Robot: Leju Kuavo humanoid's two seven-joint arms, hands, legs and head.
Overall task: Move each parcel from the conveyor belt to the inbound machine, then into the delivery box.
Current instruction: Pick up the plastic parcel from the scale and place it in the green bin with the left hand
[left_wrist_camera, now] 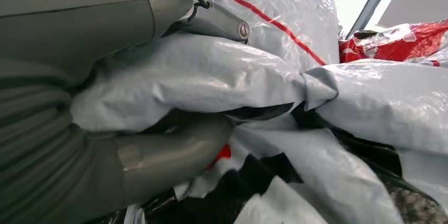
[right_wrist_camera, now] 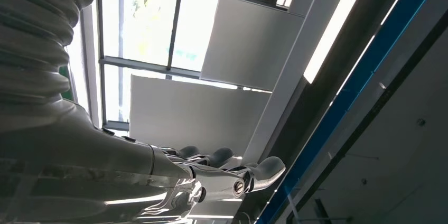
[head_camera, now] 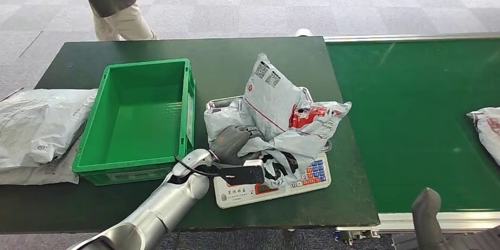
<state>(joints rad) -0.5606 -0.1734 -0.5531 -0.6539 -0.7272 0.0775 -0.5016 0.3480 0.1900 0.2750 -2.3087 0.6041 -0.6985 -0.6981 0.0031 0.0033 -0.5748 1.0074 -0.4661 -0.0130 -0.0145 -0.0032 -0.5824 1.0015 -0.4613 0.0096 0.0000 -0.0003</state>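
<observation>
Head view: left hand [head_camera: 234, 142] clamped on crumpled grey plastic mailer parcel [head_camera: 277, 114] atop white keypad scale, i.e. inbound machine [head_camera: 268, 188], so lift clear, then swing to green plastic crate [head_camera: 138, 121]; left wrist view: thumb [left_wrist_camera: 169, 155] under fold, fingers [left_wrist_camera: 219, 20] over; right wrist view: right hand [right_wrist_camera: 222, 174] w/ fingers apart, empty.

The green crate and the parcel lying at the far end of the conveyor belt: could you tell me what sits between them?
In the head view, between the green crate and that parcel sits the scale heaped with grey parcels, then bare green belt.
</observation>
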